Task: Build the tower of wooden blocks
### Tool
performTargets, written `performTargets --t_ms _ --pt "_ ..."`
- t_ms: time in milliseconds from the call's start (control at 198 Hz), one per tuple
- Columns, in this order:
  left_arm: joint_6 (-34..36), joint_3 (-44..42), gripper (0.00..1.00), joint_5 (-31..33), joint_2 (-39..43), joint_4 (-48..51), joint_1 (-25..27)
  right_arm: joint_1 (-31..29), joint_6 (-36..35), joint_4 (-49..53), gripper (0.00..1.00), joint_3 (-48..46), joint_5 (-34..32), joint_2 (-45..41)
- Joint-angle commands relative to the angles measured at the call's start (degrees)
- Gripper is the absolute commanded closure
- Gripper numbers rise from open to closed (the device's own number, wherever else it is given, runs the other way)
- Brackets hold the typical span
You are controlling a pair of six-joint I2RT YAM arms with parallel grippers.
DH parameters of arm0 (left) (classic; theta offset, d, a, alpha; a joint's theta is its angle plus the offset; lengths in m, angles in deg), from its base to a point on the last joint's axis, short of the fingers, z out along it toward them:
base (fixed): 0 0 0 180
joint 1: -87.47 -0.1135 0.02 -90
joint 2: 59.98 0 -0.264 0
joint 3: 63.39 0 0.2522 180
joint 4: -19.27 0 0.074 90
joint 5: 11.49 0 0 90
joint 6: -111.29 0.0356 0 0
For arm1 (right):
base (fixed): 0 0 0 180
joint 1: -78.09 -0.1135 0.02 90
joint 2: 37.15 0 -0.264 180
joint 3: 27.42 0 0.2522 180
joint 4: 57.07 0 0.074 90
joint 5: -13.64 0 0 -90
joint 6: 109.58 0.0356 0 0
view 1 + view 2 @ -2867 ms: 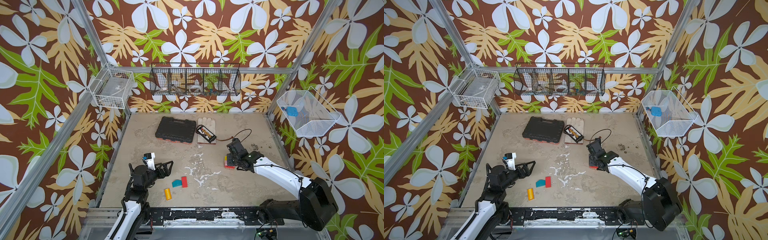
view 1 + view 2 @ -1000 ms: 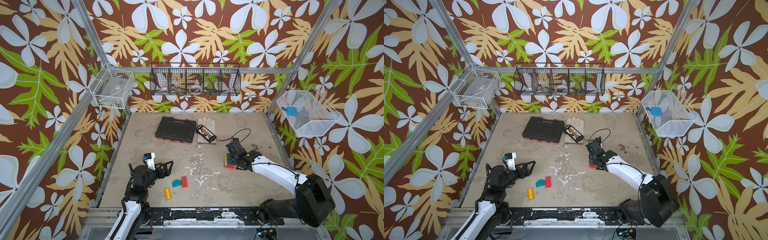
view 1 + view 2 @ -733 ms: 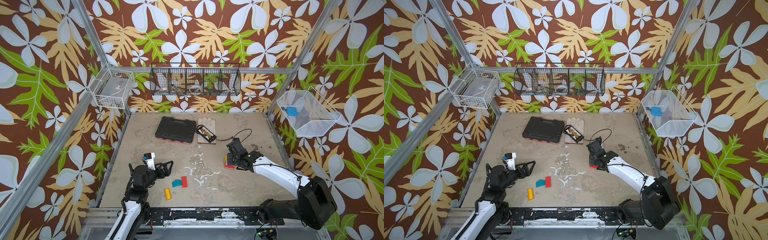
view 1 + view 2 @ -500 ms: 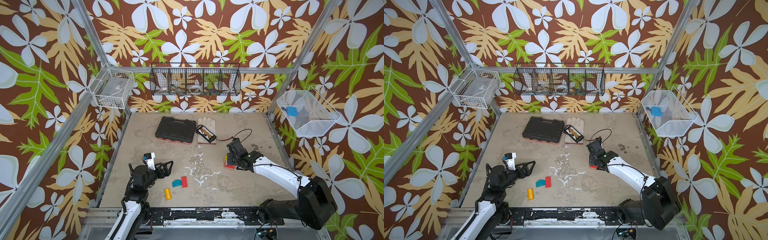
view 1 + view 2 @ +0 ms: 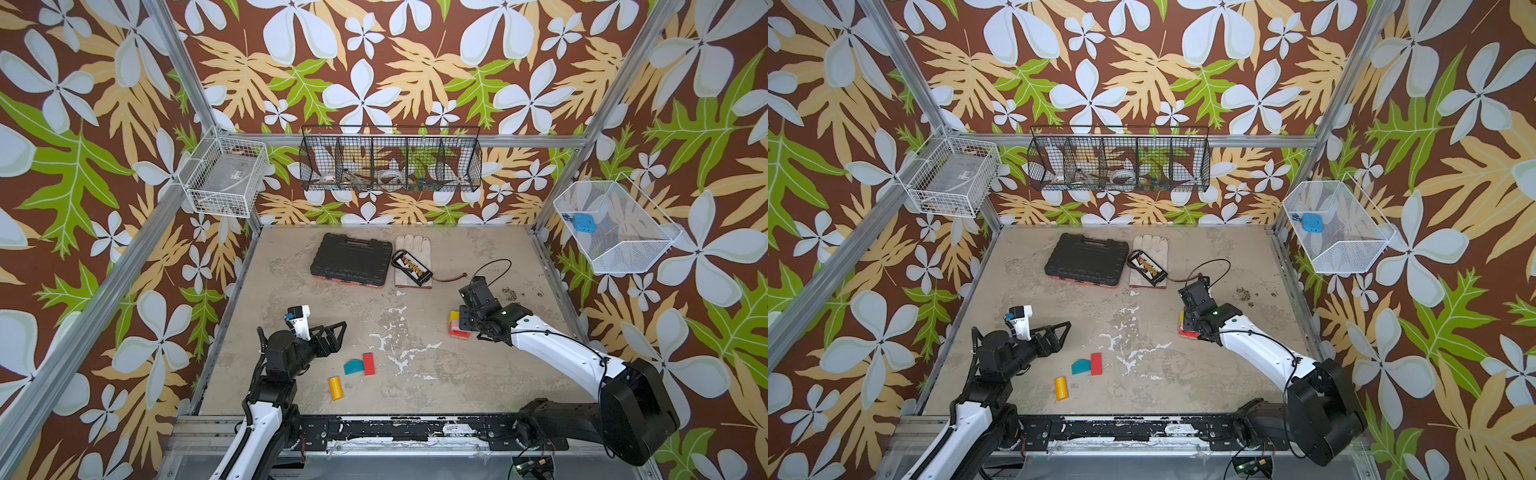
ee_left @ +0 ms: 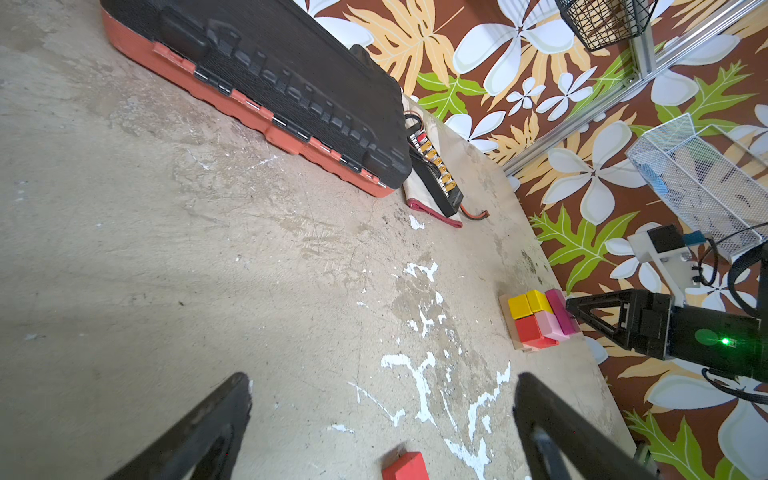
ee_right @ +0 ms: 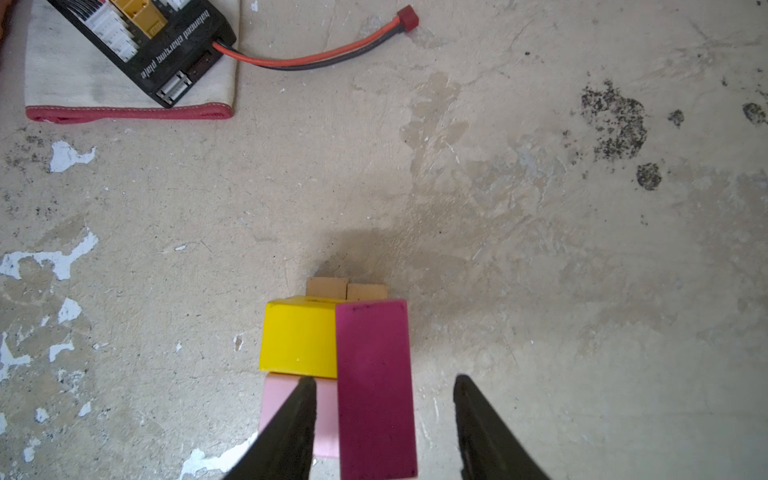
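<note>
The tower [image 5: 456,324] stands right of centre, seen in both top views: tan base, red and pink above, yellow and magenta on top. My right gripper [image 7: 384,379] hovers over it, open. Its jaws stand on either side of the magenta block [image 7: 376,386] with a gap on each side. One finger overlaps the pink block [image 7: 278,399] beside the yellow block [image 7: 299,338]. A teal wedge [image 5: 353,367], a red block [image 5: 368,364] and an orange cylinder [image 5: 335,387] lie loose at front left. My left gripper [image 5: 337,334] is open and empty just left of them.
A black ribbed case [image 5: 352,259] lies at the back. Beside it a white glove [image 5: 417,249] carries a charger board [image 5: 412,264] whose cable [image 5: 494,266] ends near the right arm. Wire baskets hang on the walls.
The right gripper's jaws have spread apart and are now closing around the magenta block on the tower. The left arm and the loose blocks have not moved.
</note>
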Motion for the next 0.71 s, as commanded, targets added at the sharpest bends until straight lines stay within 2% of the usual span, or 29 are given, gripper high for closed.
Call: performTargets --t_ms 0,449,701 --pt "-0.32 -0.01 0.00 -0.25 0.03 -1.79 -0.03 0.02 -0.10 -1.14 0.46 -0.10 1.30 0.43" --pt "-0.31 0.00 0.00 -0.34 0.11 -1.74 -0.09 0.01 0.03 -1.77 0.54 -0.41 2.74 1.07" --pt "-0.32 -0.07 0.00 -0.41 0.07 -1.76 -0.07 0.06 0.24 -1.48 0.55 -0.31 2.01 0.94"
